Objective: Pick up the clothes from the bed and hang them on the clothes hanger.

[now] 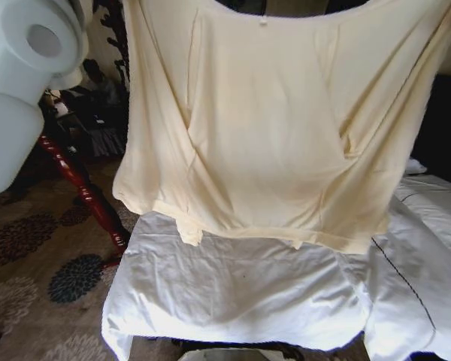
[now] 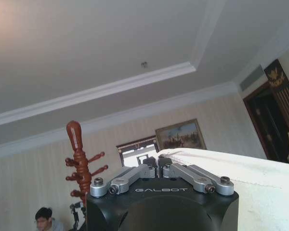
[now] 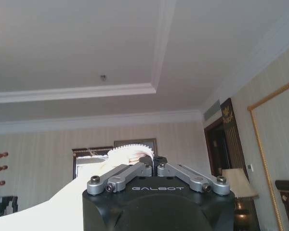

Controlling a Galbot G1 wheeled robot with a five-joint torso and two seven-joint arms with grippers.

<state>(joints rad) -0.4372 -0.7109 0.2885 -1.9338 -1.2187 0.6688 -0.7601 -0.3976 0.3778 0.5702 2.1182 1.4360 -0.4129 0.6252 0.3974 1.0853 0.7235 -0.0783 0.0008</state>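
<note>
While both hands (image 2: 157, 162) (image 3: 152, 161) pinch, clothes (image 1: 263, 143) hang above bed (image 1: 240, 289).

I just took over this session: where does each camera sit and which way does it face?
Head: looks forward and down at the clothes hanging spread above the bed; left arm at left edge.
Left wrist: looks up at the ceiling; left gripper pinches cream fabric.
Right wrist: also up; right gripper pinches fabric.
Shared: the clothes.
</note>
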